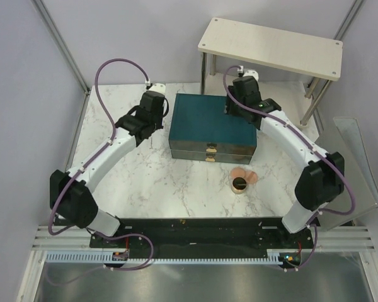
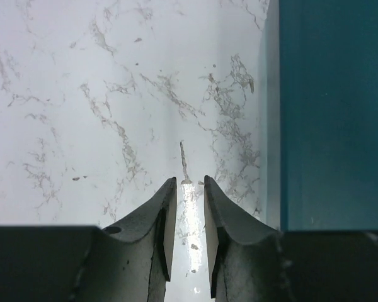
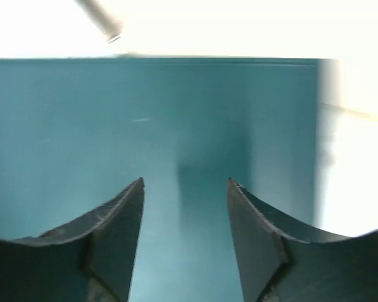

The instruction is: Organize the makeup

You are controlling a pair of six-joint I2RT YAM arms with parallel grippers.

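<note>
Marble table [image 1: 132,182] | left fingers [image 2: 164,220] barely parted | right fingers [image 3: 113,226] parted | compact [image 1: 239,185], pads [image 1: 246,175] well apart from both

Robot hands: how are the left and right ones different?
The left hand has its fingers nearly together; the right hand is spread wider. The left hand hangs over the marble table beside the teal box; the right hand is above the box's top. Both hold nothing.

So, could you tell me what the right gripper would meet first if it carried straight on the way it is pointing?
The right gripper would most likely meet the flat top of the teal box, which fills its wrist view; the distance is unclear.
</note>
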